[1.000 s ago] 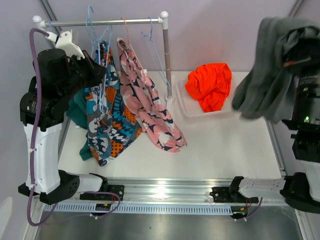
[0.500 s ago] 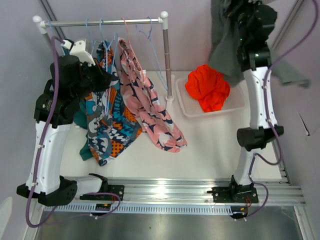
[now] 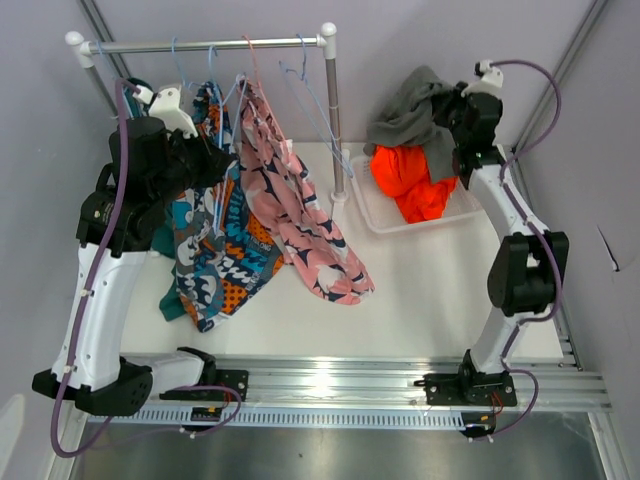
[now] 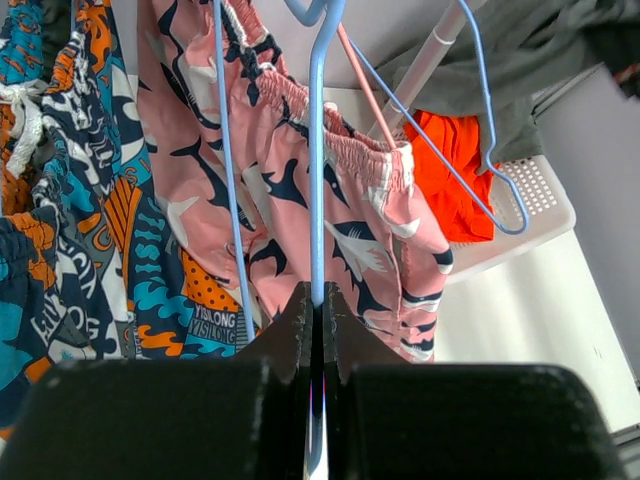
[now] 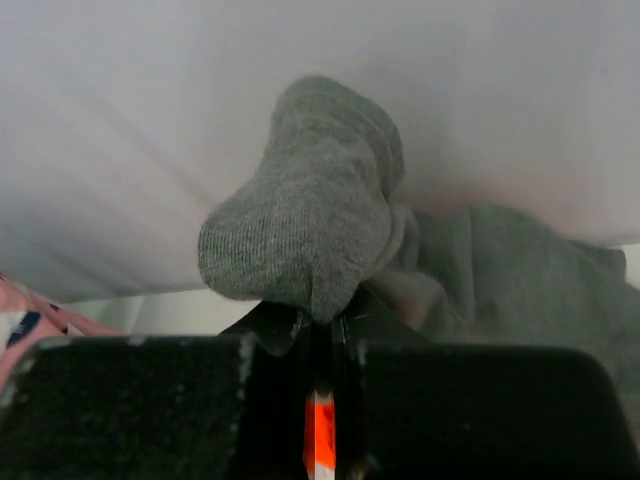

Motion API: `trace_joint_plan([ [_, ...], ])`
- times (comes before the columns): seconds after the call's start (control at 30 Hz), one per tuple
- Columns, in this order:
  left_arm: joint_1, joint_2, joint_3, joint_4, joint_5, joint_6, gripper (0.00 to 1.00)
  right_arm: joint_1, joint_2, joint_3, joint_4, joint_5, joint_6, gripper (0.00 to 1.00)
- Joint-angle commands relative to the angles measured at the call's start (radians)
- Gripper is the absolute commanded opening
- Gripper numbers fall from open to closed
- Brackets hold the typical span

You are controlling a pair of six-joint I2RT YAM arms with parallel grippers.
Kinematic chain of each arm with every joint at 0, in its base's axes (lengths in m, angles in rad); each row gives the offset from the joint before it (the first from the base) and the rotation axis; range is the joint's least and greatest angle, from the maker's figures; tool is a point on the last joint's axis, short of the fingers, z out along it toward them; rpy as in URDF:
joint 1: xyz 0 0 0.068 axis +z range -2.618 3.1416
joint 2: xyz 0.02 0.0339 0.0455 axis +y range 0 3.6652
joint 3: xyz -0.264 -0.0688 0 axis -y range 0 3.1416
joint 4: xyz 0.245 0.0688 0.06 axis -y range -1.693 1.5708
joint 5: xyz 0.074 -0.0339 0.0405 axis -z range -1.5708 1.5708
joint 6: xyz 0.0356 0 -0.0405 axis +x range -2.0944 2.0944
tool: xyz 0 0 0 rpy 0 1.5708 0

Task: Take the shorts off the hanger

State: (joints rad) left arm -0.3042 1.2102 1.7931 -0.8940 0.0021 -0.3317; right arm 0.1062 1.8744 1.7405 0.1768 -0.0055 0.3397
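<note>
My right gripper is shut on the grey shorts and holds them over the white tray. The bright orange shorts lie in that tray. In the right wrist view my gripper pinches a grey fold. My left gripper is shut on a light blue hanger wire at the rail. The pink print shorts and blue-orange print shorts hang from hangers. The teal shorts are mostly hidden behind my left arm.
A metal rail on a grey post stands at the back left. Empty blue hangers hang near the post. The pink shorts' hem lies on the white table. The back wall is close behind the tray.
My right arm has swung down and back from close to the camera, bringing the grey shorts over the tray. My left arm has moved down slightly.
</note>
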Motion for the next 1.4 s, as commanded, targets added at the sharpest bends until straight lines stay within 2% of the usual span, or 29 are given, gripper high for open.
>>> trace_joint_plan([
  [0.0, -0.006, -0.012, 0.006, 0.066, 0.021, 0.011, 0.0, 0.006, -0.225, -0.198, 0.308, -0.002, 0.045, 0.0],
  [0.1, -0.007, -0.005, 0.014, 0.064, 0.012, 0.008, 0.0, 0.05, -0.363, -0.326, 0.337, 0.004, 0.0, 0.0],
  [0.27, -0.006, -0.005, 0.011, 0.075, 0.003, -0.004, 0.0, 0.142, -0.578, -0.398, 0.306, 0.09, -0.12, 0.0],
  [0.4, -0.006, -0.005, 0.002, 0.079, 0.003, -0.018, 0.0, 0.17, -0.693, -0.478, 0.306, 0.16, -0.195, 0.0],
  [0.57, -0.007, 0.006, -0.003, 0.096, 0.012, -0.035, 0.0, 0.141, -0.631, -0.489, 0.253, 0.161, -0.182, 0.0],
  [0.63, -0.007, 0.008, -0.006, 0.098, 0.013, -0.038, 0.0, 0.129, -0.551, -0.477, 0.265, 0.15, -0.18, 0.0],
  [0.83, -0.007, 0.002, -0.018, 0.095, 0.012, -0.04, 0.0, 0.101, -0.333, -0.267, 0.227, 0.104, -0.148, 0.0],
  [1.0, -0.007, 0.005, -0.006, 0.079, 0.003, -0.026, 0.0, 0.109, -0.256, -0.014, 0.188, 0.078, -0.107, 0.0],
  [1.17, -0.007, 0.003, 0.002, 0.076, 0.003, -0.02, 0.0, 0.096, -0.215, 0.14, 0.188, 0.065, -0.071, 0.0],
  [1.37, -0.007, 0.0, -0.015, 0.081, 0.003, -0.017, 0.0, 0.087, -0.133, 0.402, 0.09, 0.042, -0.062, 0.0],
])
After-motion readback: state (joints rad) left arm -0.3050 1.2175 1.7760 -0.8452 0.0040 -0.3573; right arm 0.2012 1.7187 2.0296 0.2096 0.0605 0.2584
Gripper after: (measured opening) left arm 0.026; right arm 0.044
